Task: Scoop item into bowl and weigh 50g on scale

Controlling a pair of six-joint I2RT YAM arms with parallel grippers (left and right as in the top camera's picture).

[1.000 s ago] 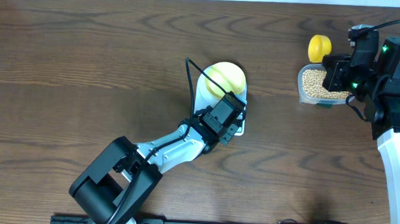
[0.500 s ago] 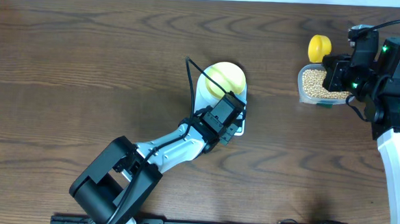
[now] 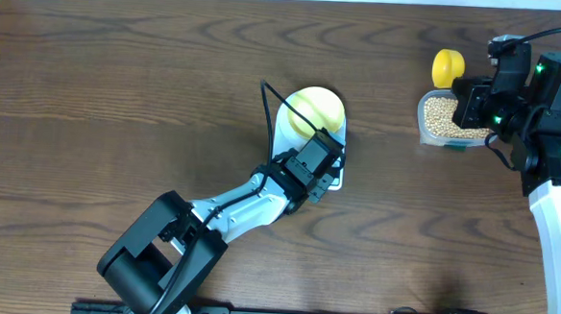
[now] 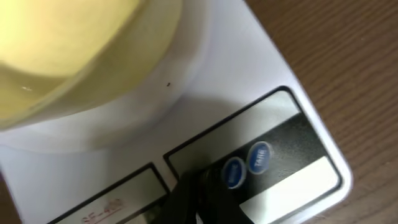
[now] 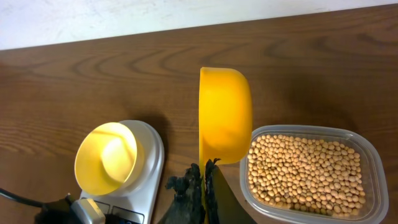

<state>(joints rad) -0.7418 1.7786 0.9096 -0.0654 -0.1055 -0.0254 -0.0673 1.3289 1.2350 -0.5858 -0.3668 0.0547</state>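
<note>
The white scale (image 3: 286, 128) stands mid-table with the empty pale yellow bowl (image 3: 318, 109) on its platform. My left gripper (image 3: 326, 175) is shut, its tip on the scale's front panel. In the left wrist view the dark fingertips (image 4: 198, 194) touch the panel beside two blue buttons (image 4: 234, 173), below the bowl (image 4: 62, 50) on the scale (image 4: 249, 74). My right gripper (image 3: 465, 93) is shut on the handle of the bright yellow scoop (image 3: 448, 66), held empty beside the beans (image 3: 442, 113). The right wrist view shows gripper (image 5: 205, 179), scoop (image 5: 224, 115), beans (image 5: 305, 168), bowl (image 5: 109, 155) and scale (image 5: 155, 144).
The beans lie in a clear plastic container (image 5: 373, 163) at the right of the table, near the far edge. The left arm (image 3: 239, 208) stretches from the front edge to the scale. A black cable (image 3: 264, 103) loops beside the scale's left side.
</note>
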